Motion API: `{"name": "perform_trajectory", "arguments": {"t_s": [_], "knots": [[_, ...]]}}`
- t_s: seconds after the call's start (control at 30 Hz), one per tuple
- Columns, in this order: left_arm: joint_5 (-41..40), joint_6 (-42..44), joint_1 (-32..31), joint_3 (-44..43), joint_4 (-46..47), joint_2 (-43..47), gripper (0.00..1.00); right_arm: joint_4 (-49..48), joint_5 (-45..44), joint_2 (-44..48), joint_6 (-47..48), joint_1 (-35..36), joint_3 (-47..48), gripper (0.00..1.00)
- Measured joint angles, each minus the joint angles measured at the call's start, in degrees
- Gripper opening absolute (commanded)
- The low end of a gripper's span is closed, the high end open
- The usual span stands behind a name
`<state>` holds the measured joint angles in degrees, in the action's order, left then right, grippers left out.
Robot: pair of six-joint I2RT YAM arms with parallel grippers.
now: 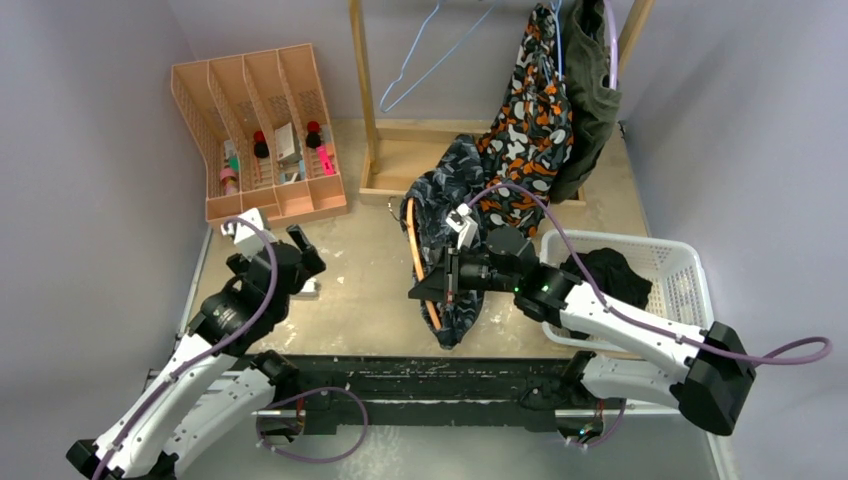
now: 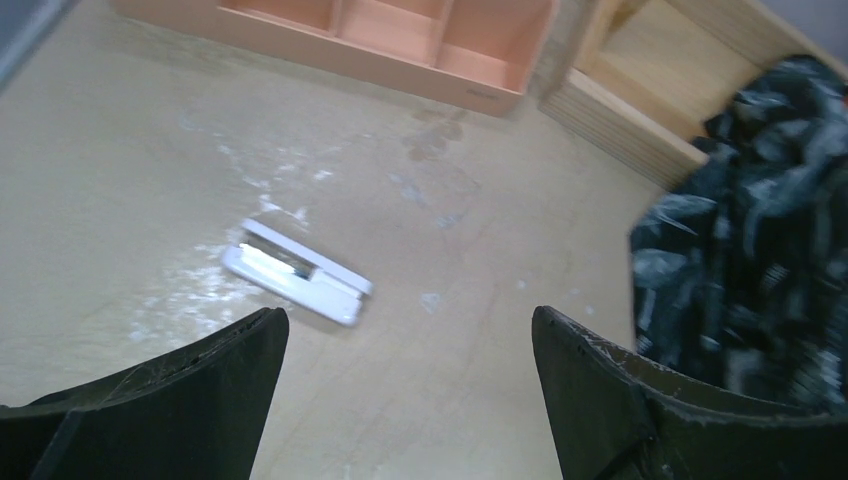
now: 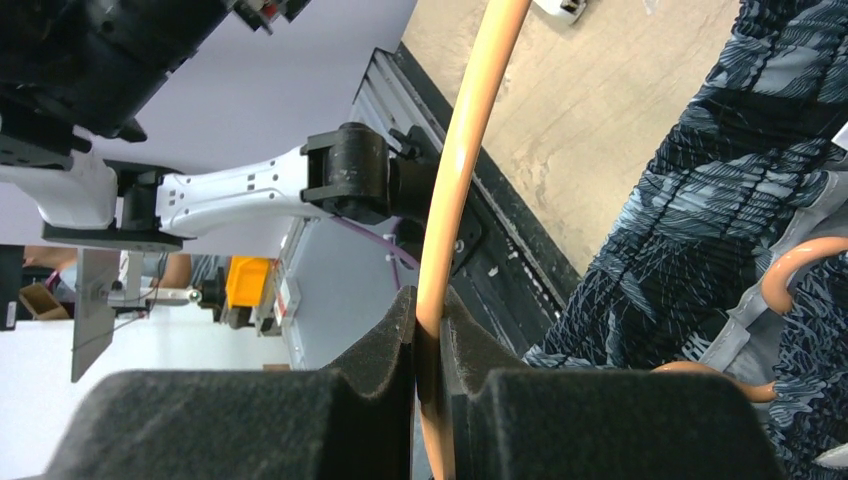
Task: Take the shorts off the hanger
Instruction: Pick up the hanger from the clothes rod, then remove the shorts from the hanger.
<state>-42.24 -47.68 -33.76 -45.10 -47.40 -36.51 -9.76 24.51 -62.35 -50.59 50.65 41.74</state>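
Note:
The dark blue-grey patterned shorts (image 1: pixel 447 192) (image 3: pixel 730 180) hang on an orange hanger (image 1: pixel 413 248) (image 3: pixel 465 150) held over the middle of the table. My right gripper (image 1: pixel 432 287) (image 3: pixel 430 312) is shut on the hanger's bar. My left gripper (image 1: pixel 272 236) (image 2: pixel 410 325) hovers open and empty over the table to the left, with the patterned shorts (image 2: pixel 745 250) at its right. Orange-white-black camouflage shorts (image 1: pixel 527 120) and olive green shorts (image 1: pixel 590 95) hang on the wooden rack (image 1: pixel 365 90). Black shorts (image 1: pixel 612 275) lie in the white basket (image 1: pixel 690 290).
An empty light-blue hanger (image 1: pixel 430 55) hangs on the rack's left side. A peach desk organizer (image 1: pixel 260 130) (image 2: pixel 400 40) stands at the back left. A small white flat object (image 1: pixel 308 288) (image 2: pixel 295 272) lies on the table below my left gripper. The rack's wooden base (image 2: pixel 640 110) is behind it.

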Motion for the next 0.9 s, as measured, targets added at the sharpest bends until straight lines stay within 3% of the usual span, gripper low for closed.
{"name": "perform_trajectory", "arguments": {"t_s": [0.3, 0.53, 0.63, 0.9], "knots": [[22.53, -3.96, 0.0, -0.02, 11.72, 4.44, 0.86, -2.62, -1.11, -2.67, 0.04, 1.29, 0.02, 0.0], [43.3, -10.51, -0.15, -0.26, 24.2, -9.11, 0.82, -2.67, -2.01, -5.2, 0.04, 2.78, 0.55, 0.0], [47.34, -12.02, -0.66, -0.22, 25.7, -12.66, 0.79, -3.04, -2.54, -6.1, 0.07, 3.28, 1.27, 0.0], [52.39, -15.85, -3.52, 1.57, 33.68, -12.5, 0.57, -4.22, -2.86, -8.24, 0.09, 4.63, 3.82, 0.0]]}}
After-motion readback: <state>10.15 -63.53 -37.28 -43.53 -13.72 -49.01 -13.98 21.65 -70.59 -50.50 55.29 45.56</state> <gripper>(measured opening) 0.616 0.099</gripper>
